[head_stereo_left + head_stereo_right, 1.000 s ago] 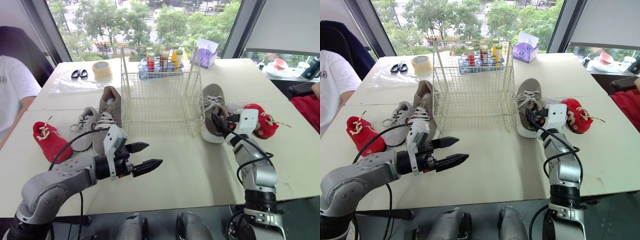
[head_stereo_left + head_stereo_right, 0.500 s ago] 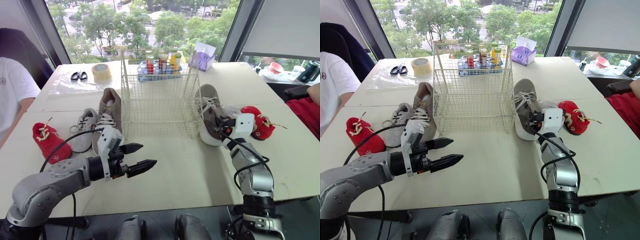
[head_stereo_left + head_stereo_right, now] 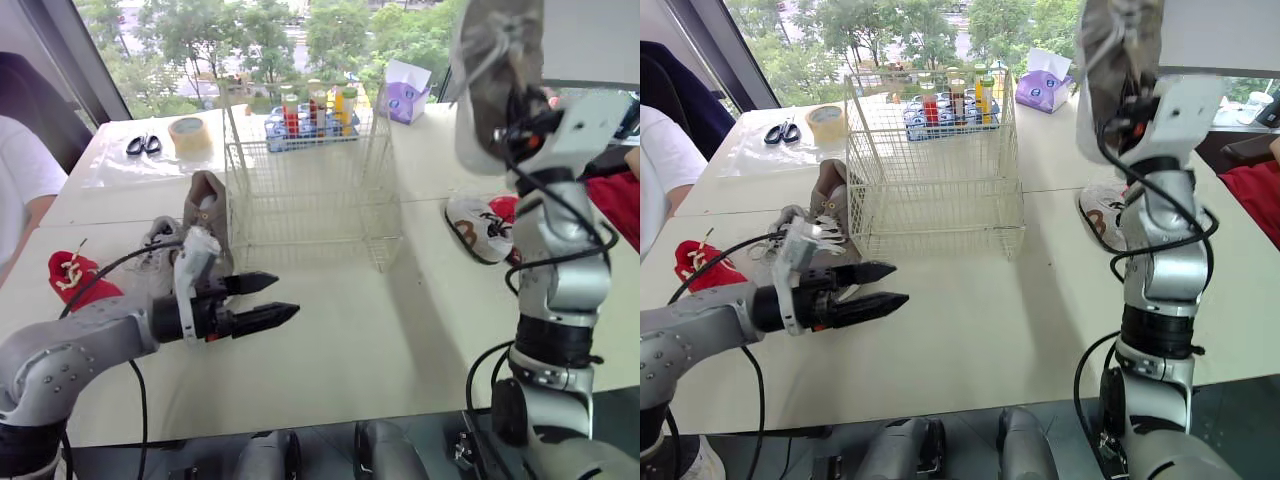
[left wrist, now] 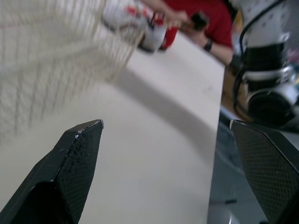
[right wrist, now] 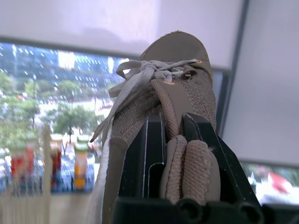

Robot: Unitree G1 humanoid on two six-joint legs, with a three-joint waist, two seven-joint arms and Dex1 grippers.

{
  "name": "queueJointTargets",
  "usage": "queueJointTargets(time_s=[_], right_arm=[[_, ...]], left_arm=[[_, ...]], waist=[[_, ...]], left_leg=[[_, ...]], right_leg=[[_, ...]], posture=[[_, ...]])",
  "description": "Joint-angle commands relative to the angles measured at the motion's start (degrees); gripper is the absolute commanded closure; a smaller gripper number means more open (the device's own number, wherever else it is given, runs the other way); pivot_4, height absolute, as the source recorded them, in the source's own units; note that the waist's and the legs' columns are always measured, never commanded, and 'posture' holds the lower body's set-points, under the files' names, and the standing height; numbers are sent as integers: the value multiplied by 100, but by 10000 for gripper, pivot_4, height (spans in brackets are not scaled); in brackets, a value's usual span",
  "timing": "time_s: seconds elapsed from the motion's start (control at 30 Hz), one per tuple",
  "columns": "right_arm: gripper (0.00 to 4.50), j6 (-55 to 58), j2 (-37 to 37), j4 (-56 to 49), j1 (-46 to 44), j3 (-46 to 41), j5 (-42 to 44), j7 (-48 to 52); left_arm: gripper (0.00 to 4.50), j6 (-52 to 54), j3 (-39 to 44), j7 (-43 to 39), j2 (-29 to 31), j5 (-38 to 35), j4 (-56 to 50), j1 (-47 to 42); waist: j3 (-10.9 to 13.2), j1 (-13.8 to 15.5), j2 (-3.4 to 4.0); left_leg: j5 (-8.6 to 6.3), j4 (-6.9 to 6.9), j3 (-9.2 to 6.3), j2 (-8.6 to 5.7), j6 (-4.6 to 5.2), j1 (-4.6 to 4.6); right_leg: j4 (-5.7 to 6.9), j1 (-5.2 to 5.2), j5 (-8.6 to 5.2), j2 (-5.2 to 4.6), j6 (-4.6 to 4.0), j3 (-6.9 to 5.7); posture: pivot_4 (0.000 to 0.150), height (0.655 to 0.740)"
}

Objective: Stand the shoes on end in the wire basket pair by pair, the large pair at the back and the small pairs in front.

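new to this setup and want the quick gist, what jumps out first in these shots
The large grey-brown lace-up shoe, clamped in the right pincer and held high above the right side of the pale table. Next, the white wire basket standing empty mid-table, and the left pincer hovering open on its near side.

Cream wire basket (image 3: pixel 310 200), taupe shoe (image 3: pixel 490 70), red shoe (image 3: pixel 66 279), purple box (image 3: pixel 405 78)
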Motion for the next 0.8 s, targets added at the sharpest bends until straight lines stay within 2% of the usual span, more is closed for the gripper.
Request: queueJointTargets(time_s=[0.03, 0.1, 0.17, 0.23, 0.33, 0.43, 0.63, 0.8], right_arm=[[43214, -449, -868, 25, -911, 9, 180, 980], [43214, -442, -1368, 287, -1358, 3, 513, 1729], [43214, -576, -1671, 495, -1627, 71, 644, 2231], [43214, -672, -1974, 759, -2117, 274, 889, 3069], [43214, -878, -2207, 1047, -2638, 641, 1103, 4212], [43214, -1002, -2266, 1146, -2792, 849, 1183, 4844], [43214, -1142, -1994, 810, -2575, 1106, 1285, 5315], [43214, -1160, -1831, 552, -2331, 1169, 1233, 5289]], left_arm=[[0, -111, 693, 423, 205, -1077, 514, -654], [0, -144, 915, 607, 393, -1367, 1039, -1223], [0, -145, 999, 610, 566, -1239, 1460, -1641], [0, -228, 1091, 537, 824, -966, 2504, -2445], [0, -184, 923, -136, 1237, -391, 3855, -3461], [0, -147, 399, -1093, 1484, 454, 4564, -4073], [0, -91, -143, -2169, 1192, 1497, 5810, -5332], [0, 12, -233, -2646, 778, 2007, 6205, -5729]], waist=[[9, 26, -6], [12, 34, -13], [12, 11, -19], [11, 3, -22], [18, -57, -35], [18, -43, -35], [34, 28, -69], [35, 11, -72]], left_leg=[[-5, 2, -1, -4, 9, -2], [-21, 7, -4, -8, 39, -4], [-24, 8, -6, -9, 45, -3], [-19, 6, -3, -8, 37, 7], [-9, 7, 8, -14, 20, 6], [-9, -2, 15, -5, 17, 8], [-4, 9, 30, 7, 8, -8], [-4, 9, 32, 5, 8, -12]], right_leg=[[-1, 1, 0, -4, 0, 0], [-3, 6, 1, -7, 0, 0], [-5, 9, 0, -6, 1, -1], [-13, 25, 0, -2, 2, -2], [-21, 22, 2, 9, 1, 0], [-30, 22, 2, 22, 0, 4], [-31, 18, 4, 24, -1, 4], [-28, 22, 8, 23, 7, 5]], posture=[[1500, 7400], [1500, 7400], [1500, 7400], [1500, 7400], [1500, 7400], [1500, 7400], [1500, 7400], [1500, 7400]])
